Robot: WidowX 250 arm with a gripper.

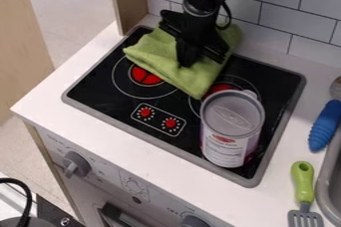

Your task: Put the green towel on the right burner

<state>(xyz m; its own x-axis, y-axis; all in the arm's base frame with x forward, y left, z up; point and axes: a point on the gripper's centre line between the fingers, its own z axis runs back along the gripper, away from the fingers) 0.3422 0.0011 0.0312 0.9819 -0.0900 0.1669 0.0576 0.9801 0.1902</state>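
The black gripper [190, 57] hangs down over the green towel [163, 61], its lower end at the cloth's middle. How firmly it meets the towel is hard to see. Folded and bunched, the towel spans the rear of the black stove top, with one corner pointing toward the front between the burners. It overlaps the rear edges of the left burner [143, 76] and the right burner [218, 88]. Part of the cloth is hidden beneath the gripper.
A lidded can [230, 126] stands on the stove's right side, hiding part of the right burner. On the white counter [106, 134] to the right are a blue-handled tool [325, 125] and a green-handled spatula [303, 181], beside a sink edge [326, 186]. A tiled wall rises behind.
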